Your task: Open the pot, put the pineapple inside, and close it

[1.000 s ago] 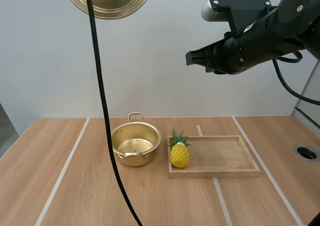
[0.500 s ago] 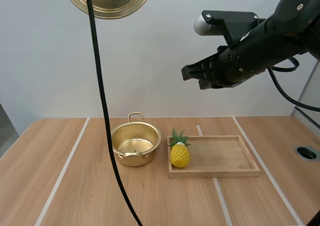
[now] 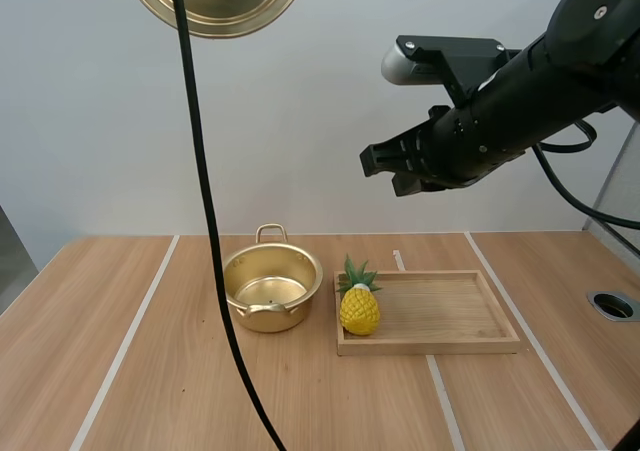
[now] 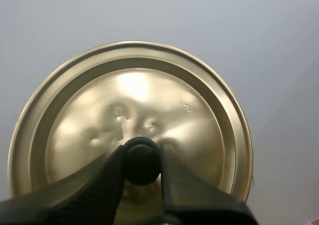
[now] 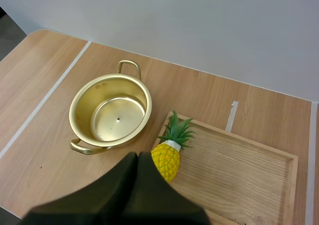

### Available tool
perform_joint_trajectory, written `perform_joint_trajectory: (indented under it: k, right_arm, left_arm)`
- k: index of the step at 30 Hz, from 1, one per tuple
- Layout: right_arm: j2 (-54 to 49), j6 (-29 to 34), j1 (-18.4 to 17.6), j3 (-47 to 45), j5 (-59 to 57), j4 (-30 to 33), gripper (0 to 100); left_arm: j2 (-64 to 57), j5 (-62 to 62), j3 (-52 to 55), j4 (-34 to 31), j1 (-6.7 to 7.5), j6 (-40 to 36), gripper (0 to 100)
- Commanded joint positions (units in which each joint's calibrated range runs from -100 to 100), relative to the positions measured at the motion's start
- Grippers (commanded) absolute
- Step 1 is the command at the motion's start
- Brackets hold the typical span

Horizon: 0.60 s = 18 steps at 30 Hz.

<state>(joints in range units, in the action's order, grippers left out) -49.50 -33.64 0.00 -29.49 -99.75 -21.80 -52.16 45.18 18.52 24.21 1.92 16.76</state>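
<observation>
Your left pincer point(image 4: 142, 157) is closed on the black knob point(image 4: 142, 166) of the gold lid point(image 4: 129, 100), with its two fingers point(image 4: 99, 180) pinching the knob from either side. It holds the lid high in the air, well above the worktop point(image 3: 120, 371). This is probably to leave the pot's mouth free for loading.

The pot point(image 5: 110, 114) stands upright on the worktop, open and empty. Just beside it, to its right, lies a shallow wooden tray point(image 3: 450, 316). The pineapple point(image 5: 167, 160) rests in the end of the tray nearest the pot, with its leafy crown on the far side. It is close to the pot's rim, with the tray wall between them. You can tell from these views that the fruit lies on its side.

Your right pincer point(image 5: 136, 157) hangs in the air well above the fruit and the near end of the tray. Its fingers are pressed together as one dark wedge, gripping nothing, and they point down toward the pineapple.

Judging by this layout, the lid is off and picking up the fruit comes next. You would need to spread those fingers before lowering them onto the pineapple, which is not yet in the pot.
</observation>
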Motion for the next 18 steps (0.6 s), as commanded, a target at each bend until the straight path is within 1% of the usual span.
perform_joint_trajectory:
  k: [1,12,13,14,15,17,18]
  right_arm:
    - [-0.23,-0.6,0.15,0.66,-0.25,-0.57,0]
    - [-0.23,-1.3,0.15,0.66,-0.25,-0.22,0]
    - [-0.23,-2.03,0.15,0.66,-0.25,-0.22,6]
    - [-0.23,-2.52,0.15,0.66,-0.25,-0.08,18]
    - [-0.23,-2.52,0.15,0.66,-0.25,0.35,36]
    - [-0.08,-2.52,0.15,0.66,-0.25,0.75,79]
    - [0.04,-2.52,0.15,0.66,-0.25,0.68,95]
  left_arm:
    - [-0.48,-1.55,-0.55,0.38,0.15,-0.5,0]
    - [-0.48,-1.55,-0.55,0.38,0.15,-0.5,0]
    - [-0.48,-1.55,-0.55,0.38,0.15,-0.5,0]
    - [-0.48,-1.55,-0.55,0.38,0.15,-0.5,0]
    - [-0.48,-1.55,-0.55,0.38,0.15,-0.5,0]
    - [-0.48,-1.55,-0.55,0.38,0.15,-0.5,0]
    - [-0.48,-1.55,-0.55,0.38,0.15,-0.5,0]
